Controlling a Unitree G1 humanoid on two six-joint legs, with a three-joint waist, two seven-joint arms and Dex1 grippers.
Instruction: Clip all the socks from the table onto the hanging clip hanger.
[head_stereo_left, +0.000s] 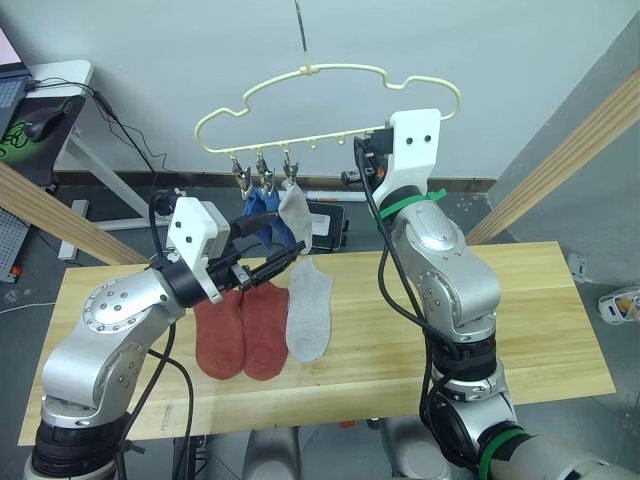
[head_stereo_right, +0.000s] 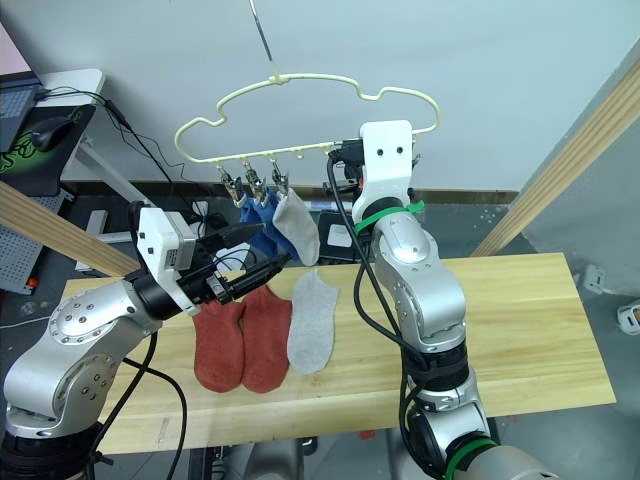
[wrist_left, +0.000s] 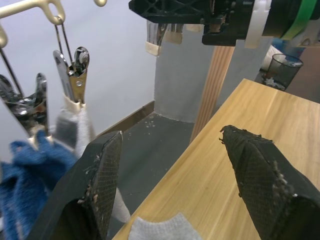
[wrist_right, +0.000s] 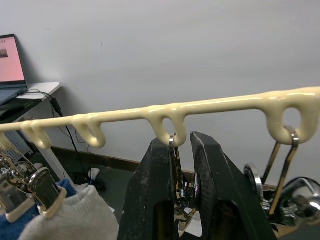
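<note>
Pinching a clip (wrist_right: 176, 165) on the hanger (head_stereo_left: 330, 75), the right claw (wrist_right: 182, 150) holds it ready; the left claw (wrist_left: 170, 165), released and empty, hovers above three socks (head_stereo_left: 265, 325) on the surface (head_stereo_left: 520, 320).

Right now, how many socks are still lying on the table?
3 on the table: two rust-red socks side by side and a light grey sock just to their right. The left gripper hovers above them; none looks hidden.
</note>
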